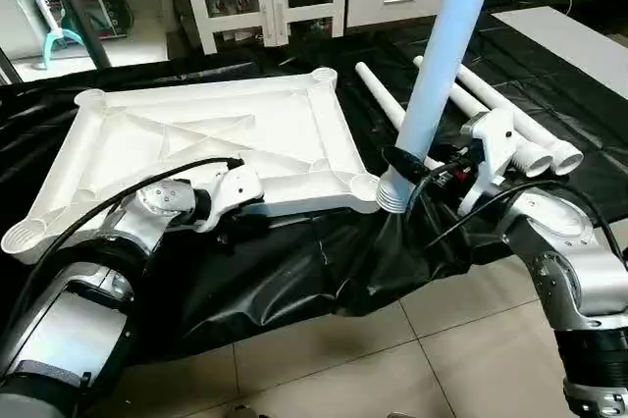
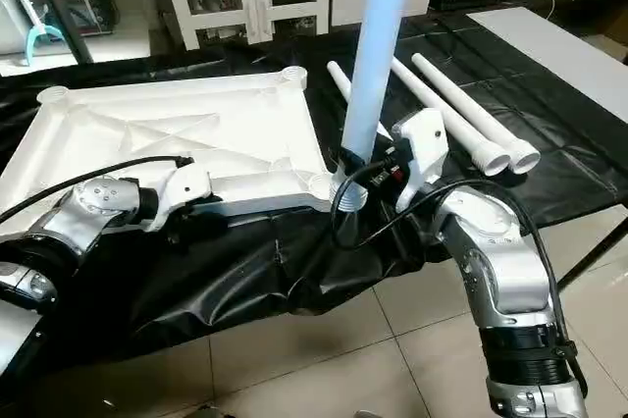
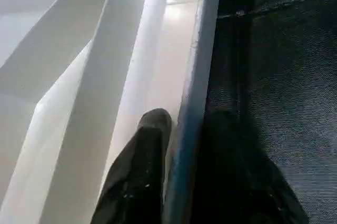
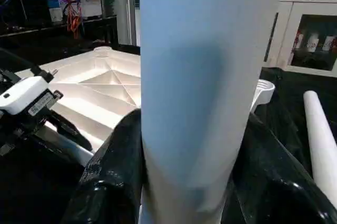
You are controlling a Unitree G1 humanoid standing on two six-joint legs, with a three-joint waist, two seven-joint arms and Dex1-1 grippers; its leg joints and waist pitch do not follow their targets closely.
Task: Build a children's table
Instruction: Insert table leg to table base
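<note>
White plastic leg (image 1: 446, 55) stands upright at frame centre-right, right gripper (image 1: 412, 171) fingers clamped round it, its ribbed foot just right of the near corner socket (image 1: 365, 185). Left gripper (image 3: 181, 145) fingers pinch the tabletop (image 1: 196, 138) rim, centre-left.

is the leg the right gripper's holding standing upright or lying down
Upright, leaning slightly: the leg rises from beside the near corner socket past the picture's top, right gripper shut around it.
</note>
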